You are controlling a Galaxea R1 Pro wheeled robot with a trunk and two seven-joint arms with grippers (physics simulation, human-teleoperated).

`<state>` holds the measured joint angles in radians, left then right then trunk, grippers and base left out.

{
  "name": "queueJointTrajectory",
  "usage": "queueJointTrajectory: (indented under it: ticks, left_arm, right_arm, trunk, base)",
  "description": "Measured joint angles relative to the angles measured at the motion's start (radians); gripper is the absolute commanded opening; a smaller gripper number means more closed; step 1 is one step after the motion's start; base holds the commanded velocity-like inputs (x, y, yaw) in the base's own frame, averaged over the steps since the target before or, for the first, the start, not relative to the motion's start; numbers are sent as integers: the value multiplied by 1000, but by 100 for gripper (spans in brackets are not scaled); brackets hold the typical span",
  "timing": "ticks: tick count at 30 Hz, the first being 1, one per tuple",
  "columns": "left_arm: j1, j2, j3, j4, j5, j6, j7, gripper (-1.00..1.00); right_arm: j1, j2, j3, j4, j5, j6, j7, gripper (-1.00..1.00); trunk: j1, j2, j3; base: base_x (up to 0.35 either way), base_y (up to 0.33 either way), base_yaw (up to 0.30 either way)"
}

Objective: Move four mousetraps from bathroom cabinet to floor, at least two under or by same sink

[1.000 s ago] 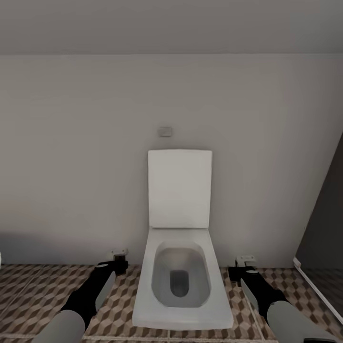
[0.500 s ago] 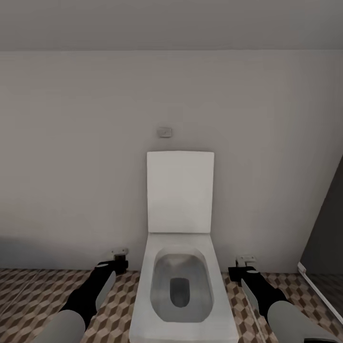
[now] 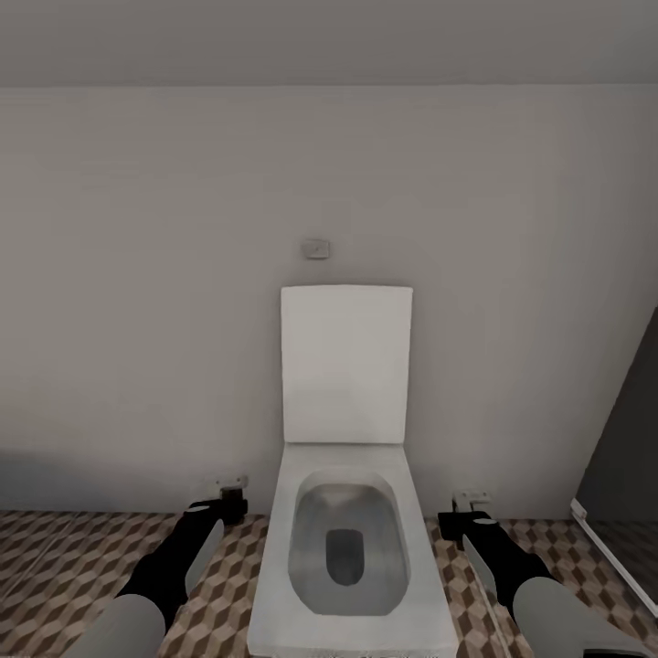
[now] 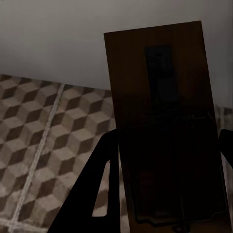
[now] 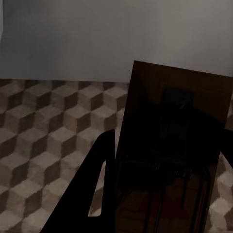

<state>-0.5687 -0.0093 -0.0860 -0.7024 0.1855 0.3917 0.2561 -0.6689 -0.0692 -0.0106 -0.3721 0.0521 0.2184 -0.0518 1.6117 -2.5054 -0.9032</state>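
Observation:
My left gripper (image 3: 230,496) is shut on a mousetrap (image 4: 160,107), a flat brown board with wire parts that stands between its dark fingers (image 4: 97,189) in the left wrist view. My right gripper (image 3: 459,517) is shut on a second mousetrap (image 5: 174,126), held the same way in the right wrist view. In the head view both grippers hang low, one on each side of a toilet, above the cube-patterned bathroom floor (image 3: 55,557). The same tiles run below each held trap (image 4: 39,126) (image 5: 43,131). The cabinet and the sink are out of view.
A white toilet (image 3: 345,548) with its lid up stands straight ahead against a plain grey wall (image 3: 137,274) with a small flush plate (image 3: 316,249). A dark panel (image 3: 631,439) with a pale bottom edge closes off the right side.
The camera has moved nearer the wall, so the toilet looks slightly larger in the picture. Both arms keep their pose and their hold on the traps.

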Motion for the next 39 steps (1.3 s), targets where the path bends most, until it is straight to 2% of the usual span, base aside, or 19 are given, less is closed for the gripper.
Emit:
queueJointTrajectory:
  ticks: [39]
  left_arm:
    - [0,-4,-1,14,-3,13,2,-100]
  right_arm:
    - [0,6,-1,0,-1,1,-20,-100]
  trunk:
    - [18,-9,-151]
  base:
    - [0,0,0]
